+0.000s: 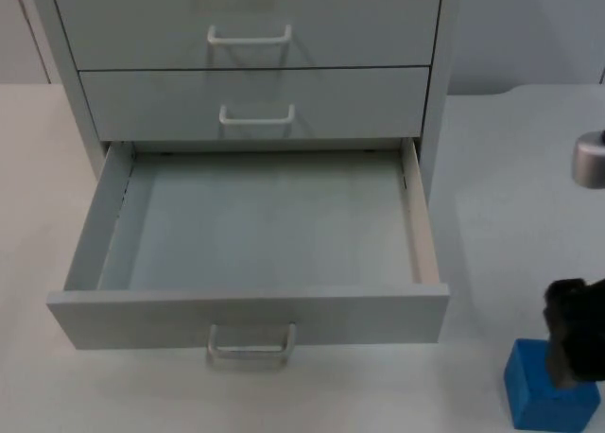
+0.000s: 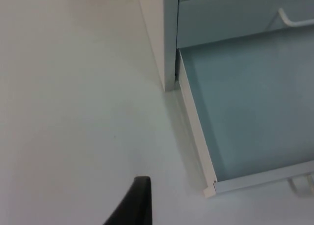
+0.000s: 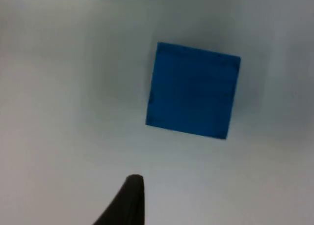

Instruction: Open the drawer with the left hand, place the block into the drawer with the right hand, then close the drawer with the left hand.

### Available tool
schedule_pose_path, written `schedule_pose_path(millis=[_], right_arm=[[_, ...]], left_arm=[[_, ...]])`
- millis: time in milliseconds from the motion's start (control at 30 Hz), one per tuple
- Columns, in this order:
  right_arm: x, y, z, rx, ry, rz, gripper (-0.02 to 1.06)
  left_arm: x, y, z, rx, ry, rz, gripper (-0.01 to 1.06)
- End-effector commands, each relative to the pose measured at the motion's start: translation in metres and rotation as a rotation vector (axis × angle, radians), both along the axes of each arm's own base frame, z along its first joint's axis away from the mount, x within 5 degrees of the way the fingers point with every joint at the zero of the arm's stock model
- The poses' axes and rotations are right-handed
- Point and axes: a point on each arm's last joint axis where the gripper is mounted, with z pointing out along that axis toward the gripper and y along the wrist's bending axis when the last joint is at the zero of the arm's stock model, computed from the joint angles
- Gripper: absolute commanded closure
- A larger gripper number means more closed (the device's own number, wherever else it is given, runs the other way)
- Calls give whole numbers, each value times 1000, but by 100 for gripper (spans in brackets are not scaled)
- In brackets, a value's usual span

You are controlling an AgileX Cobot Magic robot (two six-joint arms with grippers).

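Now, from the top view, the blue block [image 1: 548,395] stands on the table [image 1: 492,168] to the right of the open drawer [image 1: 250,315], and the right gripper [image 1: 572,343] hangs just above it, clearly the nearer arm. From the left wrist view, the left gripper [image 2: 132,205] waits beside the drawer's left wall. From the right wrist view, the block lies ahead of one fingertip [image 3: 127,200]; whether either gripper is open I cannot tell.

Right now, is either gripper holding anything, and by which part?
Nothing is held. The blue block sits free on the table, the right gripper just above it; the bottom drawer is open.
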Motion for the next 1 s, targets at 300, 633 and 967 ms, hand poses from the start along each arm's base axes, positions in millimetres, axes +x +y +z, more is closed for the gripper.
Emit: schedule_pose_path(millis=[300, 633, 967], right_arm=[[28, 29, -47, 26, 3, -43, -1], [37, 28, -54, 14, -75, -96, -1], [39, 27, -71, -22, -39, -111, 7]], left_arm=[[-1, 1, -1, 10, -4, 1, 0], [-1, 1, -1, 15, -4, 1, 0], [-1, 1, -1, 12, -4, 1, 0]])
